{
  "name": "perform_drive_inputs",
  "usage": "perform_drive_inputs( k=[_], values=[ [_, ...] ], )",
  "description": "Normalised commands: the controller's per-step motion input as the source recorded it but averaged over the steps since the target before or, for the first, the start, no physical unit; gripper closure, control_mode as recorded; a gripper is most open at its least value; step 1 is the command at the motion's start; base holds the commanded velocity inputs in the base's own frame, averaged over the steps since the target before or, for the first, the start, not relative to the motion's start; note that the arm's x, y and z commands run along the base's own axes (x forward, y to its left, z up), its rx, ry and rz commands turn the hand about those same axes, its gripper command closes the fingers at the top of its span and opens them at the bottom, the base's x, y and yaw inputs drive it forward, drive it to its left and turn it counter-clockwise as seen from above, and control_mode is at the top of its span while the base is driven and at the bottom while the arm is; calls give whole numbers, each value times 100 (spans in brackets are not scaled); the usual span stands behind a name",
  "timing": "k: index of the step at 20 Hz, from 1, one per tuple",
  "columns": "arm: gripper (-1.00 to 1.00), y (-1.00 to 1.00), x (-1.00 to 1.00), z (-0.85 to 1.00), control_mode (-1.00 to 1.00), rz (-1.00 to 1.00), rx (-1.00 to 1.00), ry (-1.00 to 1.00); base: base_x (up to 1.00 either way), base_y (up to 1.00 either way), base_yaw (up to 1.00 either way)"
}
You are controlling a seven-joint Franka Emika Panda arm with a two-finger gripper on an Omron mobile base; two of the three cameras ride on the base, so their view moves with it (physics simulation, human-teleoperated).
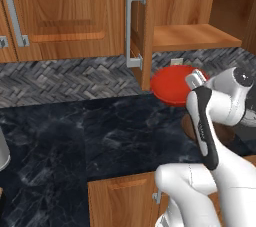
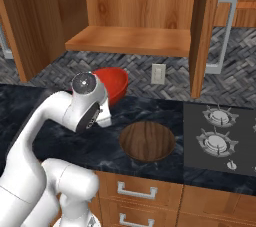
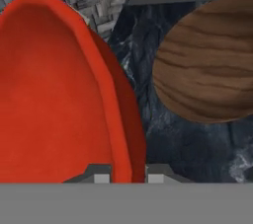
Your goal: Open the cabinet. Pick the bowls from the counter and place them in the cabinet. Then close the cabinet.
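The cabinet [image 2: 135,6] stands open, both doors swung wide and its shelf [image 2: 130,40] bare, so the first step looks done. Neither bowl has reached it. The red bowl [image 2: 111,84] is held tilted above the back of the black marble tabletop [image 1: 100,131], just below the shelf and close to the herringbone tile wall [image 1: 65,76]. The brown wood-grain bowl [image 2: 147,141] lies on the tabletop in front of the red bowl, toward the stove [image 2: 220,136], near but apart from it. Both placements and the closing remain.

The arm [image 1: 220,116] rises from the base and folds forward, its wrist bent down over the red bowl. In the hand view the claw [image 3: 128,177] straddles the red bowl's near rim, one tip inside and one outside, pinching the wall. By my judgement the grasp is set and the bowl lifted; placing it on the shelf comes next.
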Motion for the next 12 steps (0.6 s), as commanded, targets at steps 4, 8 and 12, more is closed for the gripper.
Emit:
perform_drive_inputs(
  k=[4, 8, 12],
  values=[
    [100, 0, -25, 87, -100, -6, 0, -18, 0, 0, 0],
    [100, 0, -2, 99, -100, 0, 0, -11, 0, 0, 0],
    [100, 0, 0, 89, -100, 0, 0, -11, 0, 0, 0]
  ],
)
